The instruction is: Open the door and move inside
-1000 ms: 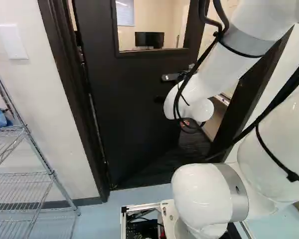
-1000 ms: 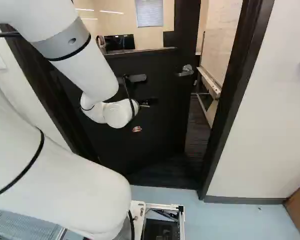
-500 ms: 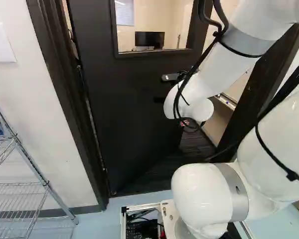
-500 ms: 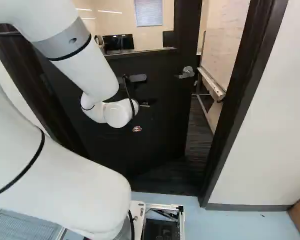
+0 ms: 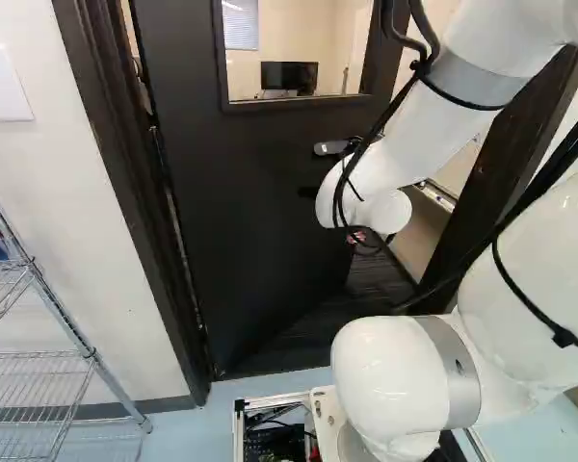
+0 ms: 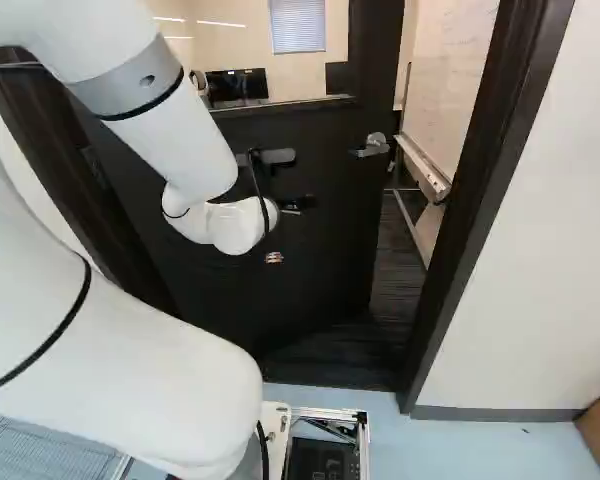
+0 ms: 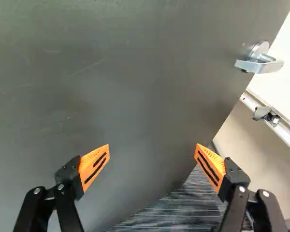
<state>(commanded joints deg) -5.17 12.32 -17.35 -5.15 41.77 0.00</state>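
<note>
Black windowed door (image 5: 241, 192) stands ajar ahead of our released, orange-padded black claw (image 7: 152, 147), and we could scrape the dark upright doorframe (image 6: 473, 200) if our metal-framed base (image 6: 363, 440) drives in before the gap widens.

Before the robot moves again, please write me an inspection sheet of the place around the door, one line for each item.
Surface: pale blue floor this side; dark striped floor beyond.
Door: partly open, into the next room.
Handle: lever near the door's free edge, outside the fingers.
Clutter: wire shelf against the wall at the left of the left base view.
Fingers: wide open, facing the door, nothing held.
Cables: black, along the arm.
Surroundings: door frame; whiteboard and screen beyond.
</note>
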